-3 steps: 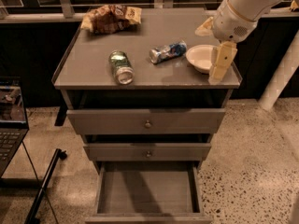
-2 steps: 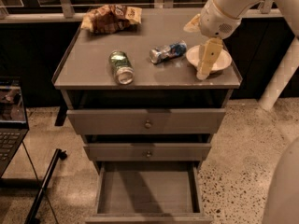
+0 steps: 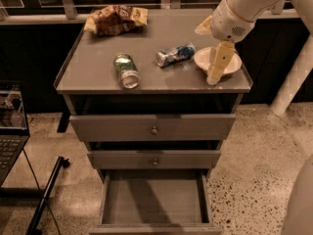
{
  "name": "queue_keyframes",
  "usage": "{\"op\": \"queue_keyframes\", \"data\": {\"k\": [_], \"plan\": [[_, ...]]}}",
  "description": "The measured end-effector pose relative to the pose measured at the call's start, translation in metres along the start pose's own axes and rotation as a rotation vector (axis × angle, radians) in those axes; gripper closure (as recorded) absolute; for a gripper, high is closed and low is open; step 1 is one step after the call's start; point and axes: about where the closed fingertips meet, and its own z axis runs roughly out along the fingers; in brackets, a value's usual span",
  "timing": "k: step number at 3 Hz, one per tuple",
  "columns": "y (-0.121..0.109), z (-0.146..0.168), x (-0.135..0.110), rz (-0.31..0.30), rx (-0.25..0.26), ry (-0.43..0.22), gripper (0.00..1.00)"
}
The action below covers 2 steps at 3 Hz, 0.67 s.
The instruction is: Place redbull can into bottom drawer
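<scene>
Aluminium: redbull can [image 3: 175,55], lying sideways; I judge it light, slick, rolls.
Hold: across its middle.
Tool [image 3: 217,66]: near can, above plate [image 3: 201,58]; fully open.

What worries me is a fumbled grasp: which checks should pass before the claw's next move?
1. Bottom drawer open, floor bare: ok.
2. Redbull can reachable, lying on its side on the cabinet top: ok.
3. Green can apart from it: ok.
4. Claw above the redbull can: not ok; it hangs over the white bowl beside the can.
5. Can grasped: not ok.
</scene>
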Motion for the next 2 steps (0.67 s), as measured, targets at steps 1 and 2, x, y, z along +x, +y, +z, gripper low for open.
{"op": "queue_keyframes", "data": {"k": [1, 2], "plan": [[-0.005, 0.008, 0.005, 0.001, 0.005, -0.023, 0.0], [-0.023, 0.025, 0.006, -0.044, 0.0, -0.047, 0.0]]}}
